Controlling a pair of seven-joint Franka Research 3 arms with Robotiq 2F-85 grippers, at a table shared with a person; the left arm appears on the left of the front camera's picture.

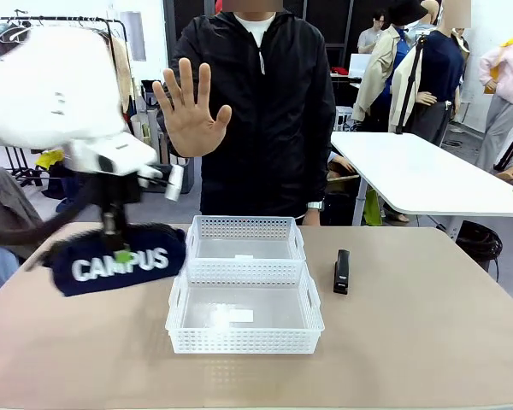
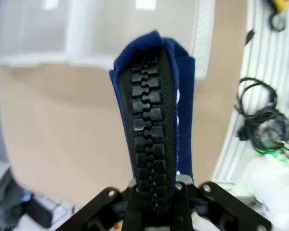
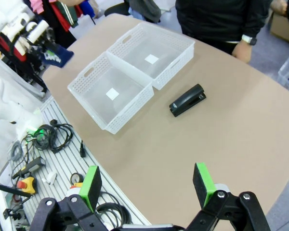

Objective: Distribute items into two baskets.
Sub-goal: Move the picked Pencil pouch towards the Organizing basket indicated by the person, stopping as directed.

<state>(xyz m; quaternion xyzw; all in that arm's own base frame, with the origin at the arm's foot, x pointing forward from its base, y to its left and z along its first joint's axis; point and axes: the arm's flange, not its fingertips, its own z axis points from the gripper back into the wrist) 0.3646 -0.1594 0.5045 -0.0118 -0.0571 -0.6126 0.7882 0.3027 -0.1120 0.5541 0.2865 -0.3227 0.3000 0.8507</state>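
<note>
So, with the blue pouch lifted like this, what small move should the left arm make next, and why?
The left pincer is shut on the navy-blue zip pouch with white CAMPUS lettering, held off the table, left of the near white lattice plastic basket, which looks empty. Probably carry it to the robot's right until it hangs over that basket. The person's raised hand may mean wait.

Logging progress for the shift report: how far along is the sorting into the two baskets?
Nothing is placed yet: the near basket and far basket hold no items. In hand: the left gripper is shut on the navy pouch, held up left of the baskets. Left to do: place the pouch, then the stapler lying right of them. The right gripper is open and empty.
</note>
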